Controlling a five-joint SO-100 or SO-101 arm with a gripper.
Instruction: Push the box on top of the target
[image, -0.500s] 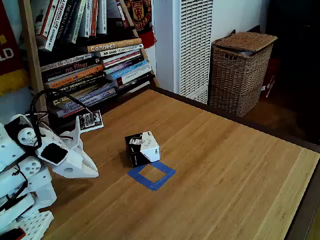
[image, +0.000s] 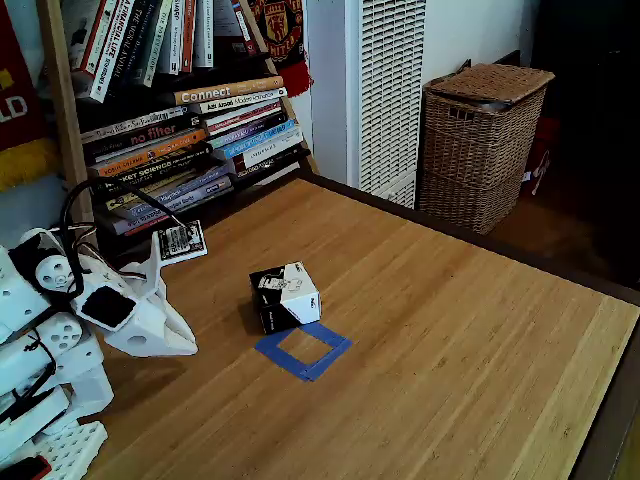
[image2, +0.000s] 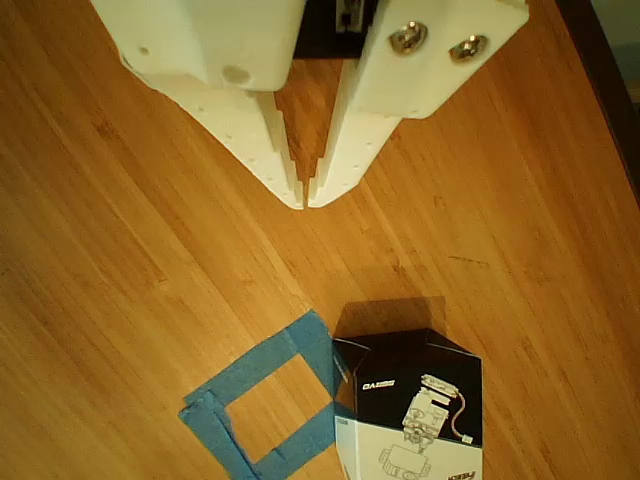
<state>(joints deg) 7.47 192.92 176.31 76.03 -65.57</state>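
Note:
The black-and-white box sits on the wooden table just behind the target, a hollow square of blue tape, and its near lower edge touches the tape. My white gripper rests low at the left, a good hand's width from the box, with its tips pointing toward it. In the other view the gripper is shut with nothing between the fingers. Below the tips lie the box and the target, with the box overlapping the tape's right side.
A bookshelf full of books stands behind the table at the left. A wicker basket stands on the floor beyond the table's far edge. A small camera board is fixed to the arm. Bare wood stretches to the right.

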